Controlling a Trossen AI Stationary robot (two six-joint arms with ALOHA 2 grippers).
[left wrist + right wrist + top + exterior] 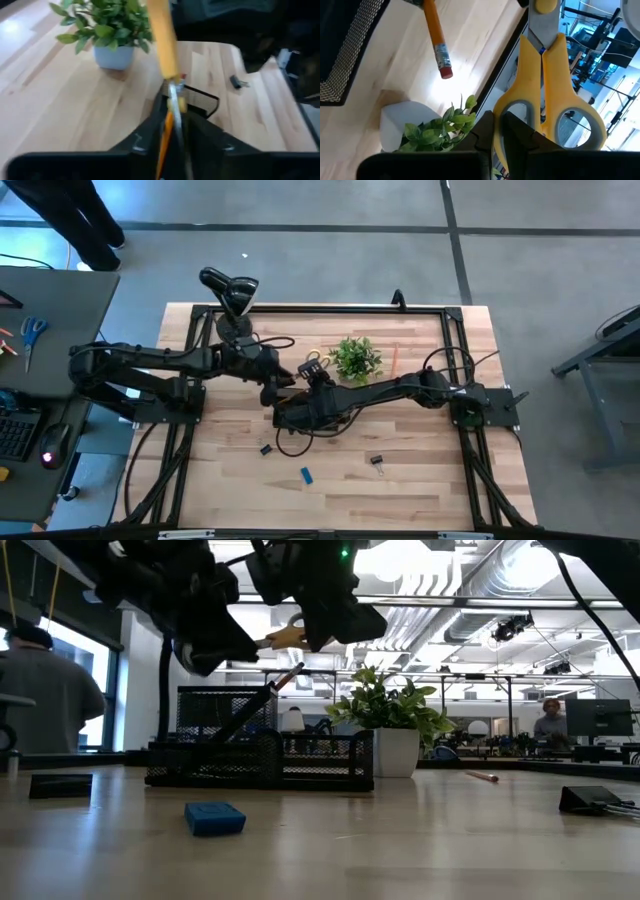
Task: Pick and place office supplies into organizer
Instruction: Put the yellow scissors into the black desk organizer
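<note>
The yellow-handled scissors hang in the air between both grippers, above the black mesh organizer. My right gripper is shut on a handle loop. My left gripper is closing around the silver blades. In the low view the scissors bridge the two dark grippers. An orange pencil leans up out of the organizer's tall compartment, eraser end uppermost. In the high view the two grippers meet beside the plant, and the arms hide most of the organizer. My left gripper has the scissors' silver blade running between its two fingers, near the yellow pivot. The handles stick out beyond the fingertips. The scissors are lifted clear of the table. My right gripper pinches the rim of one handle loop; one finger sits in the loop opening and the other outside it. The blades point away from the gripper.
A potted plant stands just right of the grippers, and a black lamp at the far edge. On the table lie an orange pencil, a blue eraser and binder clips. A person sits beyond the table.
</note>
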